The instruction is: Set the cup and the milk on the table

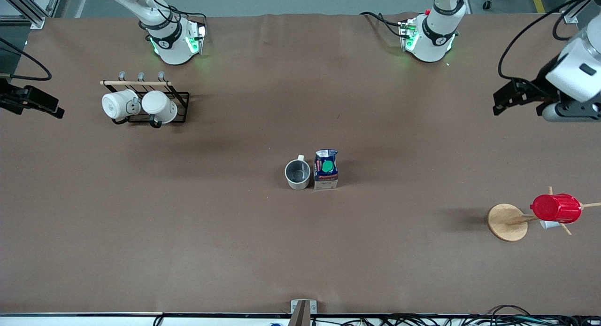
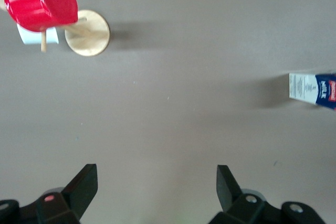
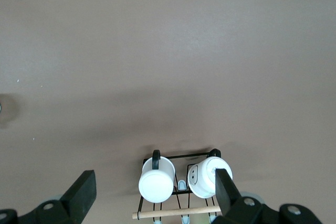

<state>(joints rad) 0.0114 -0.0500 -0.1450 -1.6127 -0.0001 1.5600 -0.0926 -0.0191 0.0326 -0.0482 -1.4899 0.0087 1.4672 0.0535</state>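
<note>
Mug and milk carton sit upright, touching, mid-table, well apart from both grippers. Left gripper and right gripper are spread open at their ends. Mug's probably rigid, grab its rim; carton's light, squeeze gently.

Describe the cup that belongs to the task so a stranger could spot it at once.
Start at the middle of the brown table, where a blue and white milk carton stands. The cup stands upright right beside it, toward the right arm's end. Unlike the two white mugs hanging on the black rack and the red cup on the wooden stand, it sits directly on the cloth, showing its grey inside.
</note>
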